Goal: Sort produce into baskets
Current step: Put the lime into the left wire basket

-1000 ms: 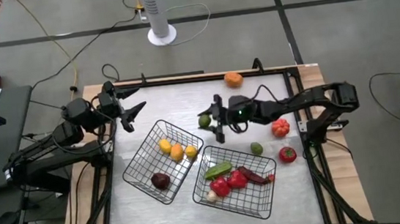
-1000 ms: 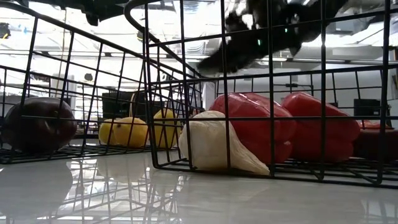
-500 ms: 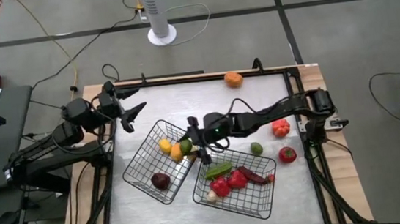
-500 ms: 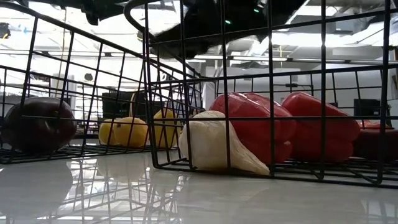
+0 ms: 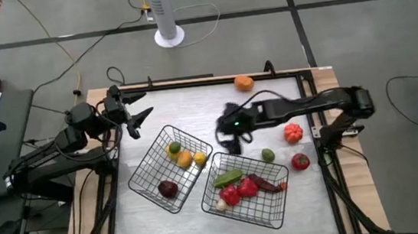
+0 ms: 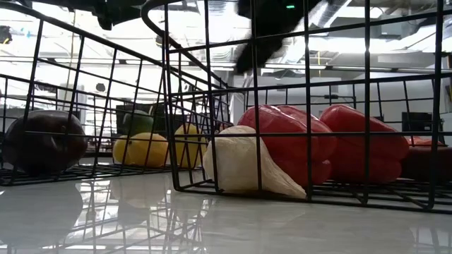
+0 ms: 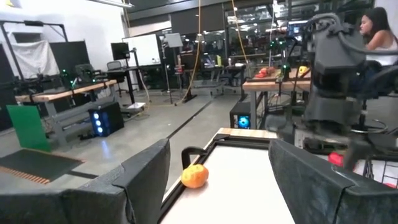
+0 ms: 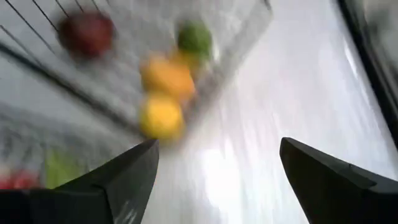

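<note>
Between picks: right gripper [image 5: 231, 142] empty, fingers spread, above the surface [image 5: 193, 111] beside the left basket [image 5: 169, 168] holding the green fruit [image 5: 172, 147]; left gripper [image 5: 138, 116] parked, fingers half apart; next, probably grab the loose green piece [image 5: 268, 155].

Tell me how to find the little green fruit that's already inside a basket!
Look at the left basket of the two wire baskets in the middle of the table. The green fruit sits at its far end, beside the yellow fruits. It is the only green thing in that basket; another green fruit lies loose on the table.
</note>
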